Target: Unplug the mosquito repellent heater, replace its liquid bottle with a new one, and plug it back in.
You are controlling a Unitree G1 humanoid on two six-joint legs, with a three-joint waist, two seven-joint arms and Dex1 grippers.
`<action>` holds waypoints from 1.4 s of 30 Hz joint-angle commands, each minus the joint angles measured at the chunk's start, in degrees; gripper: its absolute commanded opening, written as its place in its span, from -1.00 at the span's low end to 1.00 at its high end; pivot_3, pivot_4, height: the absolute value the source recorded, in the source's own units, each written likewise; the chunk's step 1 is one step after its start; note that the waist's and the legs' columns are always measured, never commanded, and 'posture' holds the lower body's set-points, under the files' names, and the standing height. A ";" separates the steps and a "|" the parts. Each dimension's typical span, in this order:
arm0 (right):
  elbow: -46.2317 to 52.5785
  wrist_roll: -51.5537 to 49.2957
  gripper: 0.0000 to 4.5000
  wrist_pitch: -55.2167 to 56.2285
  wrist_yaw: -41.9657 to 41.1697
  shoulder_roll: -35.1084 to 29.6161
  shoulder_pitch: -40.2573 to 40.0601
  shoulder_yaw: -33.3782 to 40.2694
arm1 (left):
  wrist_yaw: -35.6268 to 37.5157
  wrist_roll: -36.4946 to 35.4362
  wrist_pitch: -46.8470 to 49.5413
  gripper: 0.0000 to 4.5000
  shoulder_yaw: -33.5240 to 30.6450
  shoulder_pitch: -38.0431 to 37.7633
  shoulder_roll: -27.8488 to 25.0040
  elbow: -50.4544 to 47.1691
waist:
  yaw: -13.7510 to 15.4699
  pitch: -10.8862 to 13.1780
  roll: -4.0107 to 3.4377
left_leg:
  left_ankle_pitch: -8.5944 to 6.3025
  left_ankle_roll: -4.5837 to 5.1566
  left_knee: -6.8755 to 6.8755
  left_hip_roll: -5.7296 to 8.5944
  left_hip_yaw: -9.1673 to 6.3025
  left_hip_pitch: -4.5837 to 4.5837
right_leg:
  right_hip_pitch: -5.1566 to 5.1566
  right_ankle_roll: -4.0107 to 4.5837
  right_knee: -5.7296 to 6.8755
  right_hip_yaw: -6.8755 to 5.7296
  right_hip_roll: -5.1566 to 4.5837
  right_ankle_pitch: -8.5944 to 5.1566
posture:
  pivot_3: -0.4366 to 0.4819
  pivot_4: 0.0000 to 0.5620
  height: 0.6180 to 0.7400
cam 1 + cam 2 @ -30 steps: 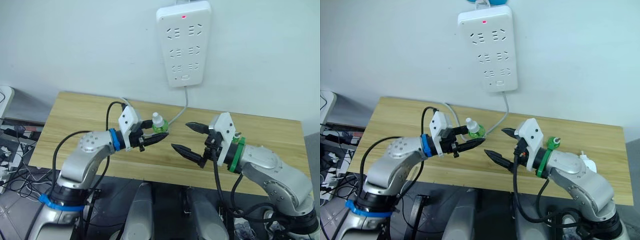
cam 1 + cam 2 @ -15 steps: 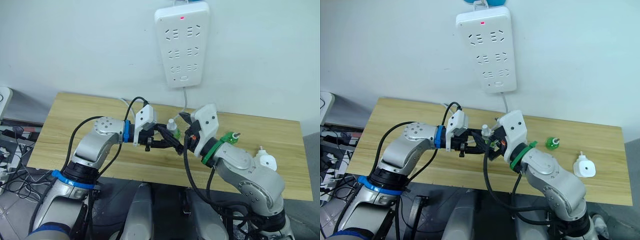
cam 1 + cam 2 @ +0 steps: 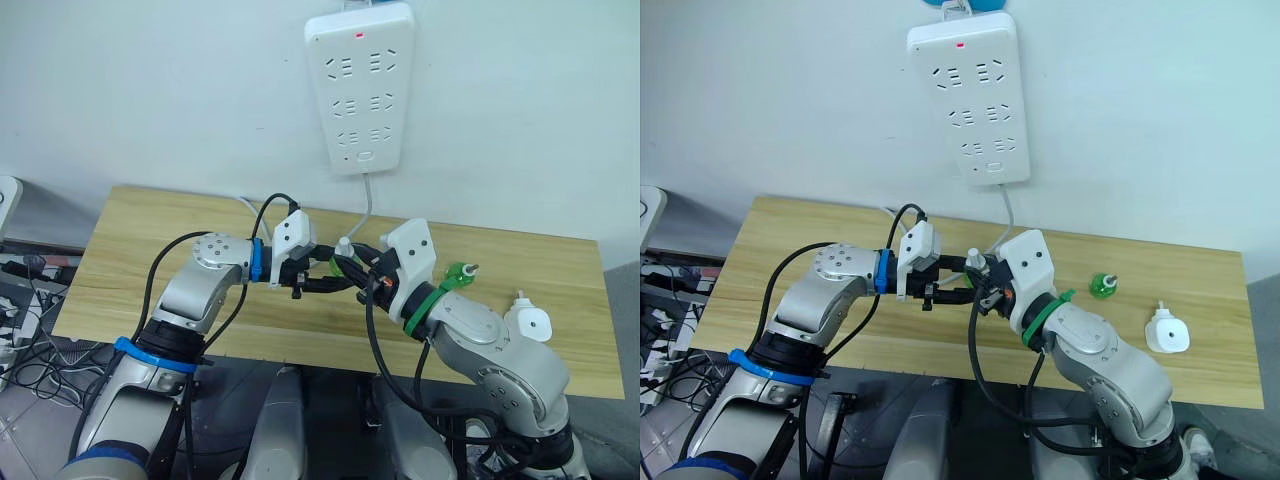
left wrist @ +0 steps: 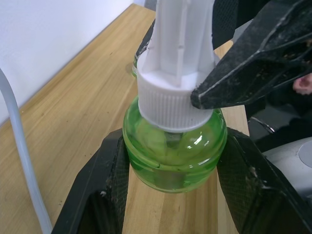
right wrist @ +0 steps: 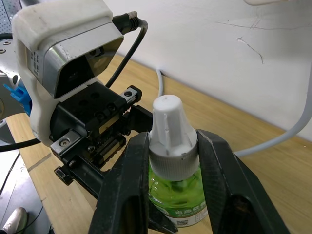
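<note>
The new one (image 4: 173, 151), a small green bottle with a white cap (image 5: 168, 129), hangs above the table's middle. My left gripper (image 3: 338, 277) is shut on its green body. My right gripper (image 5: 170, 161) reaches in from the other side, and its fingers (image 5: 131, 185) press on both sides of the white cap. The capless green liquid bottle (image 3: 1102, 285) stands on the table to the right. Beyond it, near the right edge, lies the white mosquito repellent heater (image 3: 1167, 330), unplugged.
A white power strip (image 3: 362, 85) with a red light hangs on the wall above the table. Its white cable (image 3: 366, 205) drops to the wooden table (image 3: 150, 240) just behind the grippers. Cables lie on the floor at the far left.
Both arms came together over the table's middle. My right gripper, wide open a second ago, reached the bottle in the left gripper and shut onto its white cap.
</note>
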State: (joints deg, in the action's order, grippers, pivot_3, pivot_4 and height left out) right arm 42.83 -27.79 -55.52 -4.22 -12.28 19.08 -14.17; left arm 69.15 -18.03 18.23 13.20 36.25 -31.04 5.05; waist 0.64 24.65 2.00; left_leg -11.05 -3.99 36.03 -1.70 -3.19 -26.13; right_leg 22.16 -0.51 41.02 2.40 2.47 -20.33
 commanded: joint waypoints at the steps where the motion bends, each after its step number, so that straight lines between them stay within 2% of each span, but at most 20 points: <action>1: 2.66 -0.35 -0.54 0.40 -0.82 0.25 -0.79 0.61 | 0.22 -0.57 -1.39 -0.02 -0.87 0.52 0.99 -1.24 | -0.06 0.00 0.00 | 0.00 0.00 0.00 0.00 0.00 0.00 | 0.00 0.00 0.01 -0.01 0.00 0.00 | 0.04 0.36 1.00; 5: 3.23 -1.41 -0.54 0.66 -2.69 -0.85 -1.45 2.19 | 0.81 -1.43 -1.89 -0.02 -1.82 0.01 1.28 -1.65 | -0.07 0.00 0.01 | 0.01 0.01 0.02 0.00 0.00 0.00 | 0.00 0.00 0.05 -0.01 0.00 0.00 | 0.06 0.35 1.00; 9: 3.18 -3.18 -0.54 2.39 -8.52 -3.85 -0.42 2.83 | 3.90 -2.12 -5.45 -0.02 -1.94 -1.42 0.99 -2.38 | -0.15 -0.02 0.01 | 0.01 0.02 0.03 0.00 0.00 0.00 | 0.00 0.01 0.07 -0.02 0.00 0.00 | 0.08 0.33 1.00; 13: 0.64 -6.54 -0.54 5.66 -19.46 -9.18 1.89 4.28 | 8.79 -1.55 -12.78 -0.02 -1.40 -2.29 1.21 -1.06 | -0.14 -0.02 0.01 | 0.03 0.04 0.04 0.00 0.03 0.01 | -0.01 0.02 0.09 -0.08 -0.01 0.01 | 0.09 0.33 1.00; 17: -4.49 -10.04 -0.54 11.61 -35.25 -16.04 4.07 6.64 | 13.36 -2.04 -18.65 -0.02 -1.64 -1.76 2.36 1.76 | -0.01 -0.05 0.00 | 0.07 0.09 0.07 0.04 0.13 0.01 | -0.05 0.03 0.08 -0.13 -0.02 0.02 | 0.09 0.30 1.00; 19: -8.50 -8.75 -0.54 16.96 -45.04 -20.19 5.27 5.70 | 16.51 -1.68 -22.17 -0.02 -1.24 -1.36 2.55 3.48 | 0.10 -0.06 0.00 | 0.08 0.10 0.09 0.04 0.13 0.00 | -0.06 0.06 0.07 -0.16 -0.02 0.04 | 0.09 0.28 1.00; 22: -14.59 -6.98 -0.54 22.79 -54.68 -23.46 7.25 4.36 | 19.83 -0.94 -26.48 -0.02 -0.46 -0.68 2.75 5.91 | 0.39 -0.09 0.01 | 0.09 0.13 0.11 0.06 0.18 0.01 | -0.07 0.09 0.07 -0.21 -0.02 0.06 | 0.10 0.25 1.00; 26: -23.21 -5.79 -0.54 27.60 -63.20 -24.67 12.36 4.07 | 20.99 -0.82 -26.93 -0.02 0.06 1.21 3.26 7.98 | 0.38 -0.14 0.02 | 0.12 0.17 0.14 0.02 0.20 0.02 | -0.07 0.21 0.13 -0.36 -0.02 0.12 | 0.11 0.21 1.00; 31: -26.64 -6.03 -0.54 27.77 -66.56 -25.34 15.03 4.84 | 20.64 -0.63 -26.02 -0.02 0.17 2.14 3.43 8.94 | 0.50 -0.21 0.04 | 0.15 0.21 0.18 0.06 0.19 0.01 | -0.08 0.27 0.19 -0.40 -0.07 0.17 | 0.09 0.18 1.00; 33: -25.32 -7.02 -0.22 25.45 -64.41 -26.02 14.40 6.84 | 19.35 0.03 -26.57 -0.02 -0.06 2.63 3.99 10.02 | 0.54 -0.22 0.04 | 0.15 0.21 0.18 0.09 0.18 0.01 | -0.08 0.28 0.20 -0.49 -0.13 0.18 | 0.07 0.17 1.00; 35: -22.57 -8.14 0.02 22.97 -61.86 -27.39 12.71 9.34 | 17.46 0.77 -26.59 -0.02 -0.56 3.40 4.58 11.31 | 0.63 -0.33 0.00 | 0.15 0.21 0.18 0.12 0.18 0.00 | -0.08 0.29 0.22 -0.63 -0.22 0.19 | 0.07 0.17 1.00; 38: -15.70 -8.99 0.48 19.59 -55.73 -29.71 6.94 14.37 | 15.55 1.54 -26.34 -0.02 -1.07 3.81 4.80 12.57 | 0.87 -0.45 0.03 | 0.15 0.21 0.26 0.15 0.03 -0.09 | -0.07 0.30 0.22 -1.29 -0.52 0.20 | 0.05 0.16 1.00; 41: -9.82 -10.18 0.98 16.70 -49.10 -29.20 2.12 17.51 | 14.32 1.78 -26.19 -0.02 -1.08 3.32 4.89 12.34 | 0.77 -0.59 0.02 | 0.14 0.22 0.39 0.15 -0.14 -0.25 | -0.07 0.31 0.22 -1.76 -0.61 0.21 | 0.04 0.16 1.00; 42: -5.85 -9.91 0.98 15.74 -44.66 -27.62 -0.96 18.14 | 12.70 1.83 -24.98 -0.02 -1.19 3.01 5.26 11.57 | 0.76 -0.59 0.01 | 0.14 0.22 0.42 0.15 -0.13 -0.26 | -0.07 0.31 0.25 -1.84 -0.61 0.21 | 0.02 0.16 1.00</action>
State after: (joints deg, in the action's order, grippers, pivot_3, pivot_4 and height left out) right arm 29.80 -36.09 -38.42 -54.38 -41.42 21.05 1.64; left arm 83.64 -15.77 -7.59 13.00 39.70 -26.48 18.66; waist 1.40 24.06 2.02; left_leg -10.91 -3.77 36.50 -1.56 -3.32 -26.39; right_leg 22.09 -0.20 41.30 0.49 1.86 -20.12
